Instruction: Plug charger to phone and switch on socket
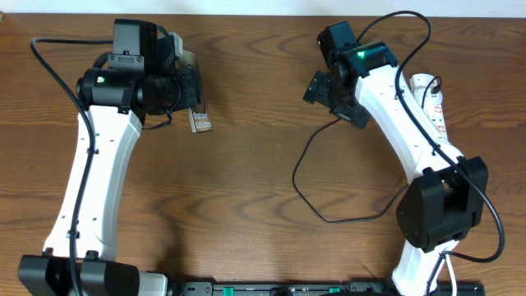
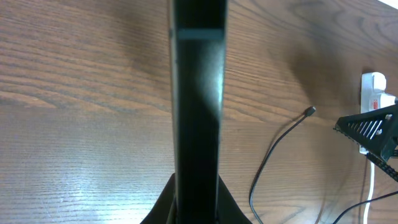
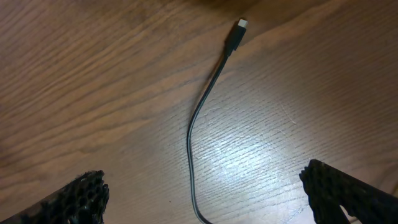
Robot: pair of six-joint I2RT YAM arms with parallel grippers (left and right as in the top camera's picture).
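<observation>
Charger [image 3: 234, 37] tip's lying loose on the desk [image 1: 246, 197], toward the back edge and right of middle, not plugged in yet. My right end effector [image 1: 337, 99] hangs over it, spread wide, holding nothing. My left end effector [image 1: 187, 92] is pinching the phone [image 1: 200, 122] toward the back-left corner. Socket [image 1: 436, 99] sits by the right edge, and I can't tell its switch state. So basically everything's left.

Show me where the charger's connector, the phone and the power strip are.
charger connector [image 3: 238, 32], right wrist view, on the black plug body
phone [image 1: 200, 122], overhead view, on its lettered end
power strip [image 1: 439, 105], overhead view, on its white casing
</observation>
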